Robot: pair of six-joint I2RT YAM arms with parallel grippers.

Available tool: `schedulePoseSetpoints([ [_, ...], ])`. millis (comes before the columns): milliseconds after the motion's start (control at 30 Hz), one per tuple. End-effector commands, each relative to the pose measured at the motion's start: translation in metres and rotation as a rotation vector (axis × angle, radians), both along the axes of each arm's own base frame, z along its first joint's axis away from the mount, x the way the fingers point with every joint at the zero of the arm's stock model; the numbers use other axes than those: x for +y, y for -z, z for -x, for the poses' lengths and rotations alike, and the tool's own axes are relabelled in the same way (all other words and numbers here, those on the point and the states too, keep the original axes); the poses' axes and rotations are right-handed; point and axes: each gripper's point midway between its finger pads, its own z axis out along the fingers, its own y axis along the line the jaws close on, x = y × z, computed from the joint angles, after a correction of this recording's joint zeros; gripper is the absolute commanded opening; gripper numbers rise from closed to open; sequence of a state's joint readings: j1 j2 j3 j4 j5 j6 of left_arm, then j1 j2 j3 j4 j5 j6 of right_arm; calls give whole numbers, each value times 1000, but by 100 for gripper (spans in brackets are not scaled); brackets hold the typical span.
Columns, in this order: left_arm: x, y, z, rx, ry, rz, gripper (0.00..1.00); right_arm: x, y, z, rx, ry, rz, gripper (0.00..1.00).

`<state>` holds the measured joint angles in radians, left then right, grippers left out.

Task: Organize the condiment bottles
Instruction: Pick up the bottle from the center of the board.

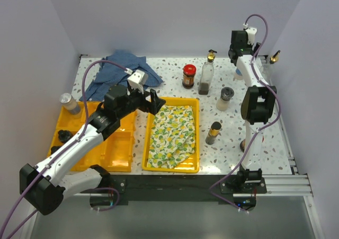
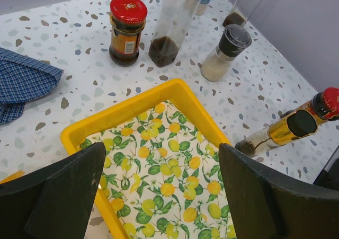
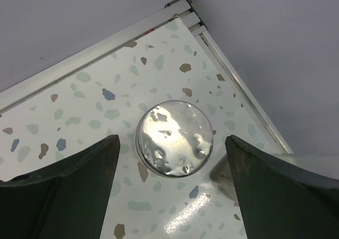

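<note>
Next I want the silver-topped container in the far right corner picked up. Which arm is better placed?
Right. The right gripper hangs directly over the silver-topped container, jaws open either side; the left gripper is over the lemon-cloth tray.

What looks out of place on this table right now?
The lemon-print cloth lies rumpled in the middle yellow tray, covering its floor while most bottles stand outside on the table. Below the right fingers, one container shows a shiny silver cap.
</note>
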<state>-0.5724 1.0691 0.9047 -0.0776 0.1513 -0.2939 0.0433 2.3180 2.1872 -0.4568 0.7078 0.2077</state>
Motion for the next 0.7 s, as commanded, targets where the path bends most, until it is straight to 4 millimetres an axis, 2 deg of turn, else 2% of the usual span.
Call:
schedulePoseSetpoints([
  [0, 0, -16, -2, -53, 1, 5, 93, -2, 6, -7, -30, 9, -23, 84],
  [467, 0, -18, -1, -57, 2, 10, 93, -3, 14, -13, -28, 3, -34, 84],
  [667, 2, -19, 0, -62, -2, 8, 93, 0, 7, -20, -55, -51, -18, 61],
])
